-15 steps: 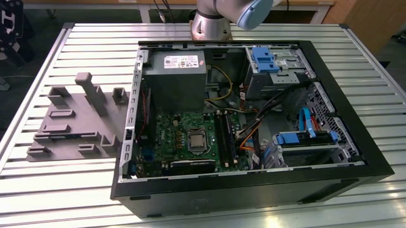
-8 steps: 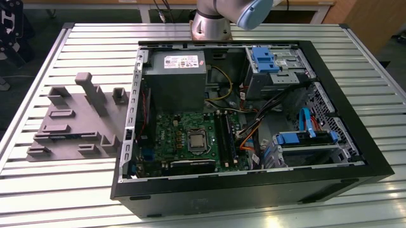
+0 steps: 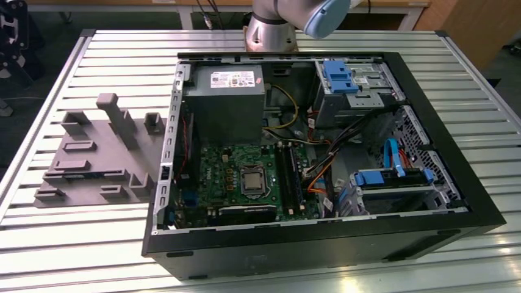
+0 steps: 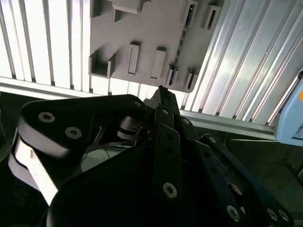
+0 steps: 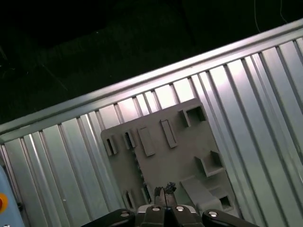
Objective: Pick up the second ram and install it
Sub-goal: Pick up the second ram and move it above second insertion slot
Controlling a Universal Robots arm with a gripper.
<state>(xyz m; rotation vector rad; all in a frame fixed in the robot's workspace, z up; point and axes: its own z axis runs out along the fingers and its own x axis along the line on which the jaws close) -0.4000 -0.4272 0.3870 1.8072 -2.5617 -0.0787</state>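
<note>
currently we see the gripper [image 5: 164, 193] [image 4: 161, 91] in both wrist views, its fingers pressed together with nothing between them, poised well above the grey tray [image 5: 161, 165] on the slatted worktop [image 3: 106, 244]. the ram [image 3: 73, 175] looks to us like the dark strip resting in a long slot on the near side of that tray, to the exterior view's left of the open case [image 3: 326, 250]. inside the case lies the green motherboard [image 3: 219, 177], well apart from the tray.
</note>
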